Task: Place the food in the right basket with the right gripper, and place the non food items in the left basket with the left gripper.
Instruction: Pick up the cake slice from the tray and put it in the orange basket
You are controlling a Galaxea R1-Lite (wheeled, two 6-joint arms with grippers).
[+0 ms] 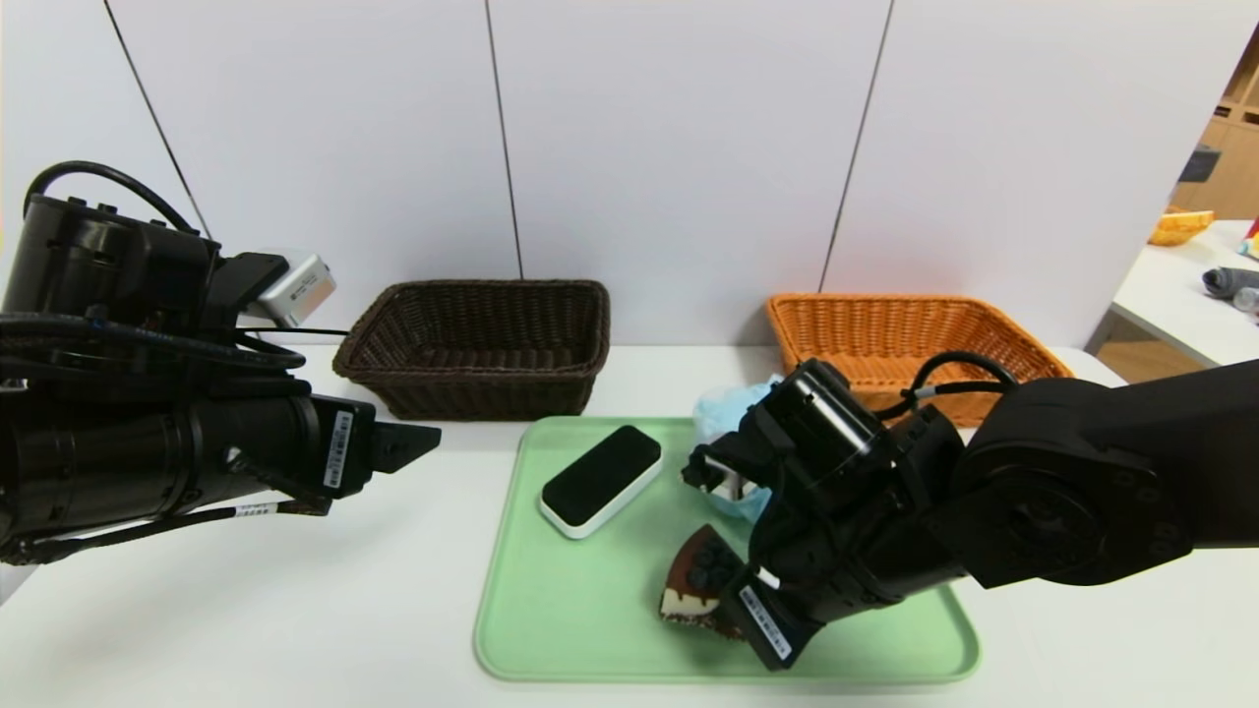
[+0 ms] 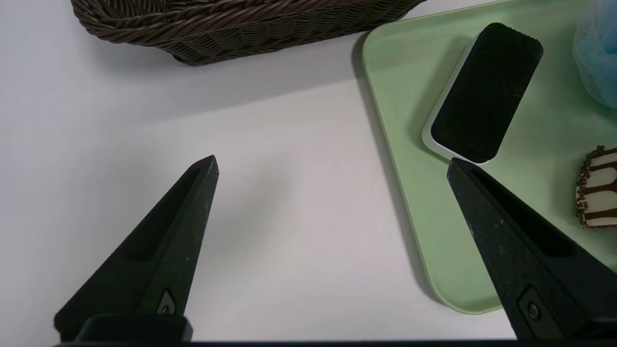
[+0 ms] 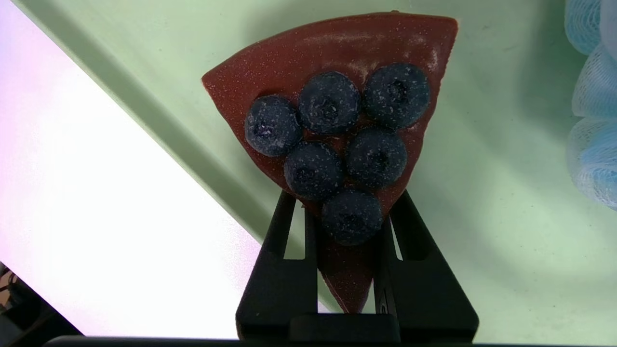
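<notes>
Right now, white tabletop (image 1: 295, 610) carries everything. Dark brown left basket (image 1: 477, 344) and orange right basket (image 1: 905, 339) sit at the back, well apart. Green tray (image 1: 580, 600) lies in front, between them. Left claw (image 2: 332, 166) hangs wide open and empty over bare tabletop, just beside the tray's left edge. Right claw (image 3: 344, 226) is clamped on the narrow tip of the cake slice (image 3: 337, 96), slice low at the tray's near edge. Slice's long axis runs straight out from the claw, wide end away. Orange basket lies behind and to the right, so likely lift next. Black-and-white block (image 1: 602, 479) and blue pouf (image 1: 728, 408) rest on the tray.
</notes>
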